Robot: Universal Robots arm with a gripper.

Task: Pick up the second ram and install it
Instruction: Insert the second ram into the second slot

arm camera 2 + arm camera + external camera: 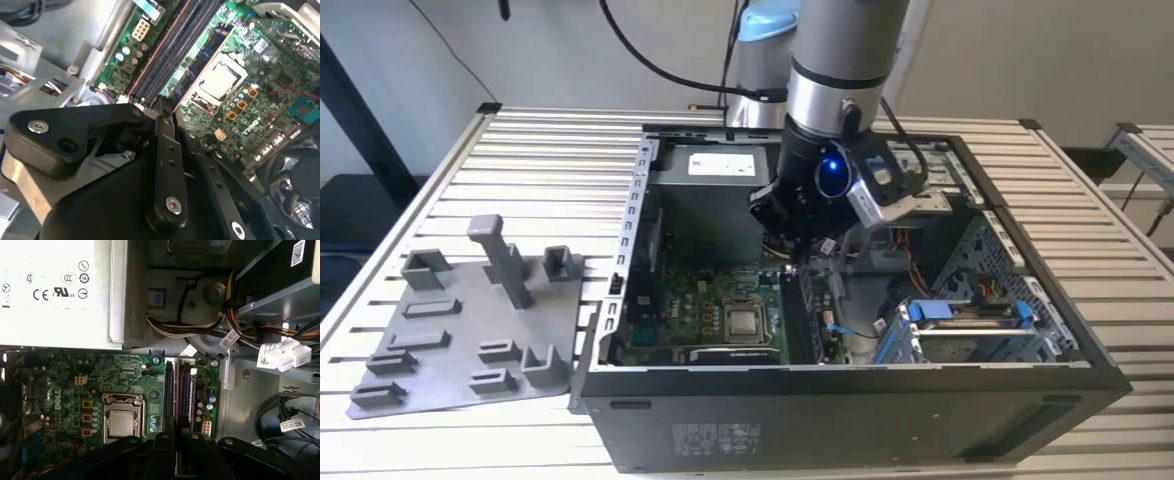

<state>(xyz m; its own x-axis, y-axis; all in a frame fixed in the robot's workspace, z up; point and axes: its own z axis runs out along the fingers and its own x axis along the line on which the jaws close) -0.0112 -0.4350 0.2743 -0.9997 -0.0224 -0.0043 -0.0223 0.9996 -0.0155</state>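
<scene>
The second ram (170, 395) is a long, narrow dark stick held on edge above the motherboard (125, 375) slots, beside 1 similar stick (185, 395) and just to the exterior view's right of the processor socket (744, 322). The open computer case (854, 385) holds that board, a power supply (55, 290) at its far end and bundled cables (200, 332). A gray tray (454, 350) lies outside on the exterior view's left. The arm reaches straight down into the case, the claw (176, 437) closed to a narrow slit over the stick's end, pinching it.
</scene>
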